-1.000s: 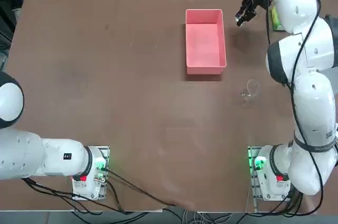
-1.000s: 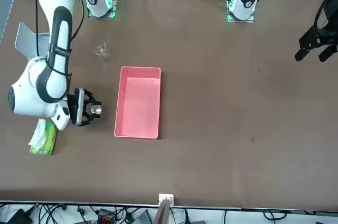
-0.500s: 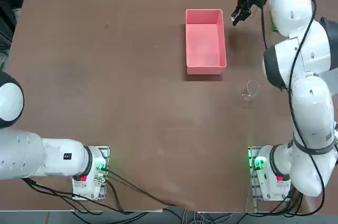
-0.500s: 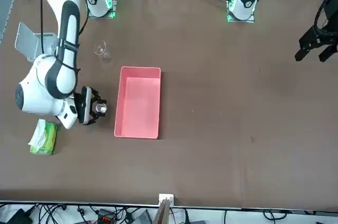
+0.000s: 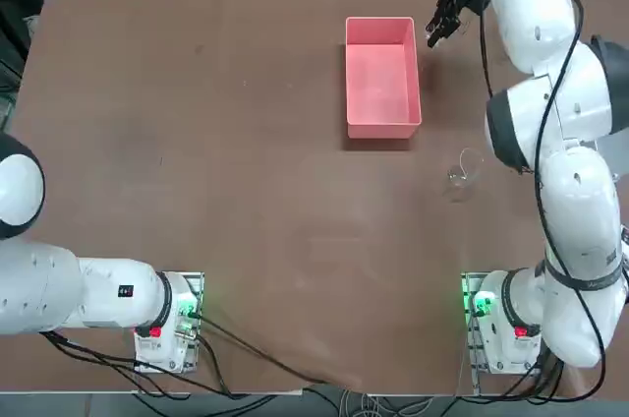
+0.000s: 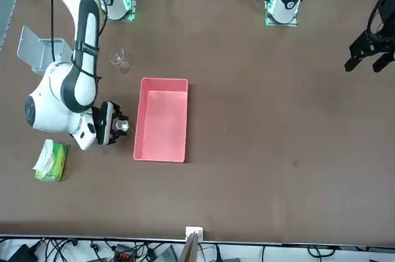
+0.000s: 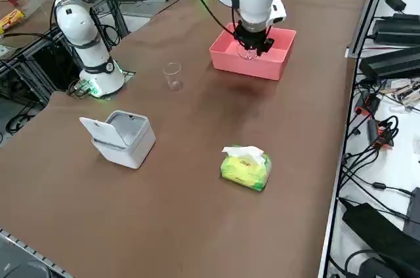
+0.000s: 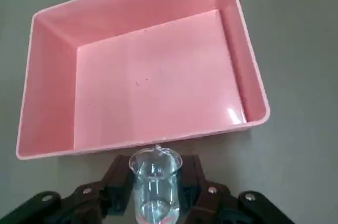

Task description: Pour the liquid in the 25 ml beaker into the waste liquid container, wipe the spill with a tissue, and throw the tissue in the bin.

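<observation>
The 25 ml beaker sits upright between my fingers, a little clear liquid in its bottom, its lip just short of the near wall of the waste liquid container, so nothing is poured yet as far as I can judge. My right gripper is clenched on that small glass and hangs just beside the pink tray, at the tray's end farthest from my base in the top view. The danger from here is tipping too soon: the spout is outside the rim, so liquid would run down the tray's outer wall onto the brown table. A thin, smooth glass could also slide in my grip as I roll the wrist, and a low rim may let a fast pour splash over. Well apart stand the larger beaker, the green tissue pack with the tissue sticking up, and the bin with its lid open. Compared with a second ago, I have carried the beaker from nearer the tissue pack to right beside the tray, and my wrist has turned somewhat; the tray and everything else lie as they did
</observation>
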Robot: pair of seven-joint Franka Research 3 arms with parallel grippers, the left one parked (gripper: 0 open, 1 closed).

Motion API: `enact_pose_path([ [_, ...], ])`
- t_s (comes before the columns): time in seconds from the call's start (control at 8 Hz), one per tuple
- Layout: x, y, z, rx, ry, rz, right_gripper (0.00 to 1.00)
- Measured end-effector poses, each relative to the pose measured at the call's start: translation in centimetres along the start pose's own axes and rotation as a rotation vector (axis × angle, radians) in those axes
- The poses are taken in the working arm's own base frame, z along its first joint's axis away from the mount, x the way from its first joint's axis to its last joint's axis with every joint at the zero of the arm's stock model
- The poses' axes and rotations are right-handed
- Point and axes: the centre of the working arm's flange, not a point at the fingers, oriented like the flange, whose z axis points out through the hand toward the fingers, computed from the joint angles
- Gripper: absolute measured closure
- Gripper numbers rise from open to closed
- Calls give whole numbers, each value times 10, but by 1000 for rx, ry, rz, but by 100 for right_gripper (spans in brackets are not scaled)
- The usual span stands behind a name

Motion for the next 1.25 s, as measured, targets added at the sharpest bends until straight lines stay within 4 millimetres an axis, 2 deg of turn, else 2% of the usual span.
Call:
enact_pose_path([
  [0.5, 12, -7, 6, 7, -56, 47, 53],
  [1.25, 52, -13, 2, -21, -118, 77, 53],
])
